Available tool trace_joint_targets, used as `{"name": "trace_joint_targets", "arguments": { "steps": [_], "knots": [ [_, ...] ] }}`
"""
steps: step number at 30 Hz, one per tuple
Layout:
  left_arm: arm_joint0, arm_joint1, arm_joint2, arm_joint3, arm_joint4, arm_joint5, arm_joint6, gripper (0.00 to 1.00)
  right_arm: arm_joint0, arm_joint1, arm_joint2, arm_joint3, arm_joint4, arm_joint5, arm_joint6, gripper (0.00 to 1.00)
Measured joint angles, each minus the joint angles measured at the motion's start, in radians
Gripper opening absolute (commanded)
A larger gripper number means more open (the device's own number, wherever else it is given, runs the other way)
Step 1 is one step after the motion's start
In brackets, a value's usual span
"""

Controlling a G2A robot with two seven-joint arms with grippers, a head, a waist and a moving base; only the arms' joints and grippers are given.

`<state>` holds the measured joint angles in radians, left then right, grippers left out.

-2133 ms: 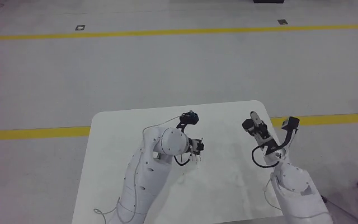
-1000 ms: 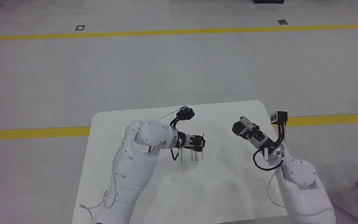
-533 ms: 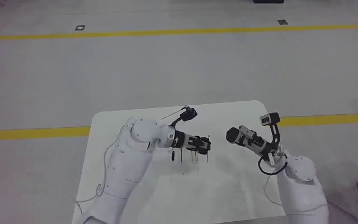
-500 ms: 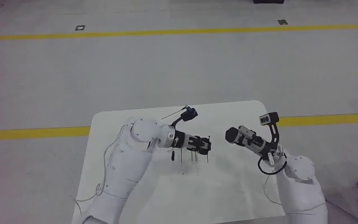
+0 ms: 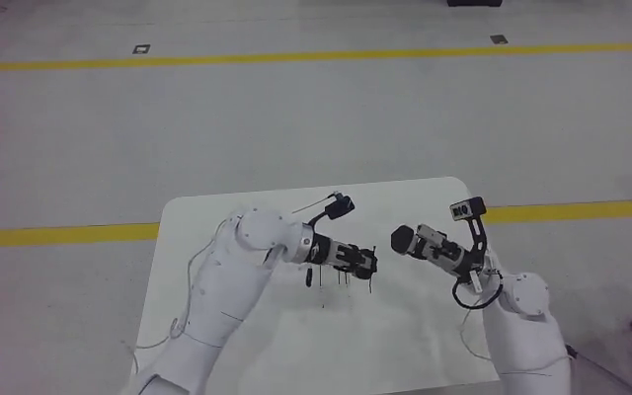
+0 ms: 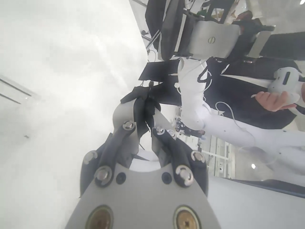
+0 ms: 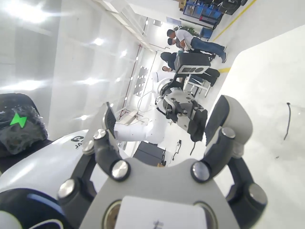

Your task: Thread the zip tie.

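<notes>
**Right wrist: fingers spread, other gripper in the gap**

Right gripper (image 7: 166, 120), grey metal with black linkages, stands wide open. Its two grey-backed, black-padded fingers (image 7: 228, 117) are well apart. Farther off, between the fingers and nearer one of them, is the left gripper (image 7: 197, 129), grey body with black pads pressed together. A thin black strip (image 7: 194, 147) hangs from its tips. Outside the nearer finger, a thin black plastic zip tie (image 7: 288, 120) lies flat on the white table (image 7: 262, 72), apart from both grippers.
</notes>
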<state>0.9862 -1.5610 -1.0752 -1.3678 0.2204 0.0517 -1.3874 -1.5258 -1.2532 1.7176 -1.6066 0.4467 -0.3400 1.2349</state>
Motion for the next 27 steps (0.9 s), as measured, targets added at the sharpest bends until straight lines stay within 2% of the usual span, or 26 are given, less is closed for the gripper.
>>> {"name": "trace_joint_targets", "arguments": {
  "steps": [4,9,11,18,22,26,27],
  "knots": [
    [-0.046,0.017,0.053,0.047,-0.113,0.024,-0.003,0.0,0.033,-0.003,-0.006,0.027,-0.013,0.0,0.063,1.0],
    [-0.087,0.048,0.097,0.078,-0.235,0.017,-0.003,0.0,0.067,-0.013,-0.001,0.058,0.002,0.0,0.151,1.0],
    [-0.102,0.062,0.112,0.081,-0.264,0.009,-0.003,0.0,0.069,-0.02,-0.012,0.07,0.048,0.0,0.157,1.0],
    [-0.106,0.065,0.115,0.082,-0.263,0.005,-0.002,0.0,0.068,-0.021,-0.015,0.073,0.066,0.0,0.155,1.0],
    [-0.094,0.069,0.127,0.073,-0.287,0.006,0.025,0.0,0.062,-0.018,-0.031,0.074,0.033,0.0,0.116,1.0],
    [-0.103,0.076,0.132,0.072,-0.308,0.013,0.019,0.0,0.075,-0.014,-0.042,0.096,0.025,0.0,0.115,1.0],
    [-0.104,0.078,0.134,0.072,-0.315,0.013,0.018,0.0,0.078,-0.014,-0.043,0.1,0.025,0.0,0.117,0.82]
  ]
}}
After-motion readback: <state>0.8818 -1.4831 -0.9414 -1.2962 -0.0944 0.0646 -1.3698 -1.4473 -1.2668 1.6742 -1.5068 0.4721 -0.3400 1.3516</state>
